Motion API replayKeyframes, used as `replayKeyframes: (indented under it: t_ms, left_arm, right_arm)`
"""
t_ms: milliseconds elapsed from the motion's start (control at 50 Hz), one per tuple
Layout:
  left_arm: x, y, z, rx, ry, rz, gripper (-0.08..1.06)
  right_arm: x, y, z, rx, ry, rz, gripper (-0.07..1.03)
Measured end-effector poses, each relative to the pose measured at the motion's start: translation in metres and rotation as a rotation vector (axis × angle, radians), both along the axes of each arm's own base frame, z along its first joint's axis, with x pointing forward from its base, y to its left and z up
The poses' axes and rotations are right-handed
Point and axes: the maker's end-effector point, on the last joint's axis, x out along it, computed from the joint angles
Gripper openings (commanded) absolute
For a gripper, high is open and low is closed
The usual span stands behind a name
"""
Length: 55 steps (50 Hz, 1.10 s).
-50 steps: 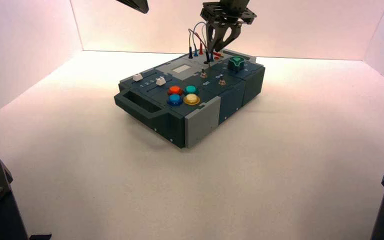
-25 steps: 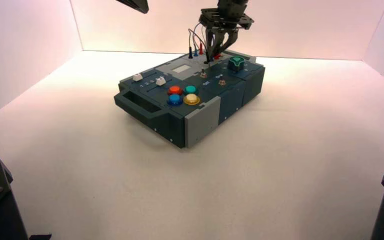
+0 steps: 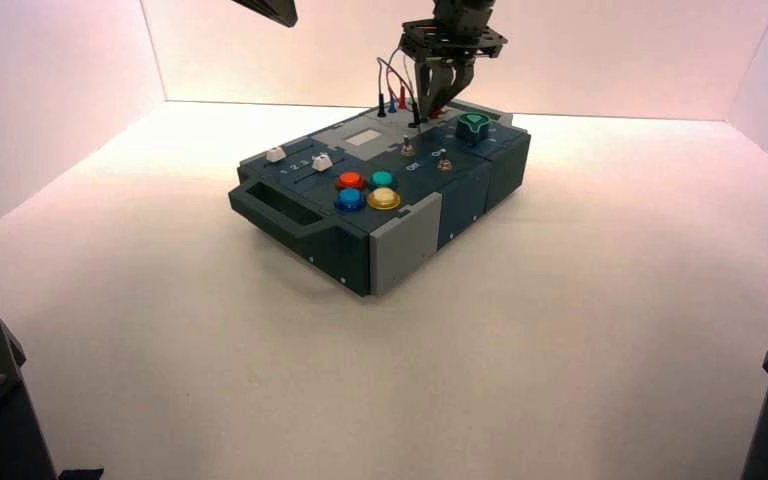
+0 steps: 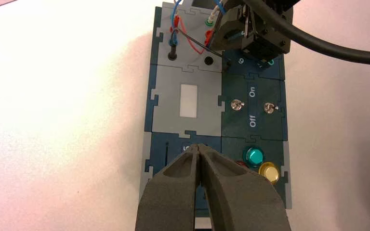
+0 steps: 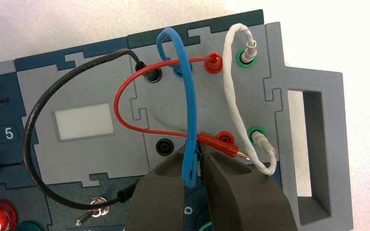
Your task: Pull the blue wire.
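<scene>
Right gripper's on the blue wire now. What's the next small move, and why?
Probably lift the right gripper straight up off the box. Its fingers look pinched on the blue wire, whose far plug still sits in its socket beside the red wire. The left gripper waits shut over the sliders.

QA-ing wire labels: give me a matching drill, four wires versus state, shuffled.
Wires:
1. blue wire
2. black wire
3. red wire
4. white wire

States:
A. both ends in green-ringed sockets
B. one plug lying loose by a toggle switch
C. pinched between the right gripper fingers
D. one plug lying out of its red socket

Pairs: 1-C, 2-B, 3-D, 4-A
</scene>
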Motion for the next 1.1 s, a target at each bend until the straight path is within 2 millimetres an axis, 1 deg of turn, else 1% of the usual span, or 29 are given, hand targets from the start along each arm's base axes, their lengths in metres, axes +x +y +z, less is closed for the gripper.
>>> replayKeyframes:
  t_ms: [180,360,400,500,880,1100]
  left_arm:
    - [0.0,0.0,0.001,0.0,-0.001,0.0,-0.03]
    - [0.0,0.0,0.001,-0.002,-0.001,0.002,-0.03]
    - [0.0,0.0,0.001,0.0,-0.001,0.0,-0.03]
    - [0.0,0.0,0.001,0.0,-0.001,0.0,-0.03]
    - [0.0,0.0,0.0,0.0,0.003,0.0,-0.03]
    - [0.0,0.0,0.0,0.0,0.004,-0.001,-0.03]
  right_arm:
    - [0.0,0.001,0.004,-0.005,0.011,0.012,-0.02]
    - [0.003,0.001,0.013,-0.005,0.019,0.015,-0.02]
    - [0.006,0.001,0.018,-0.001,0.012,0.015,-0.02]
    - [0.007,0.002,0.021,0.0,0.018,0.019,-0.02]
    - [-0.011,0.0,0.022,-0.027,0.121,0.043,-0.02]
    - [-0.012,0.0,0.028,-0.024,0.114,0.046,0.1]
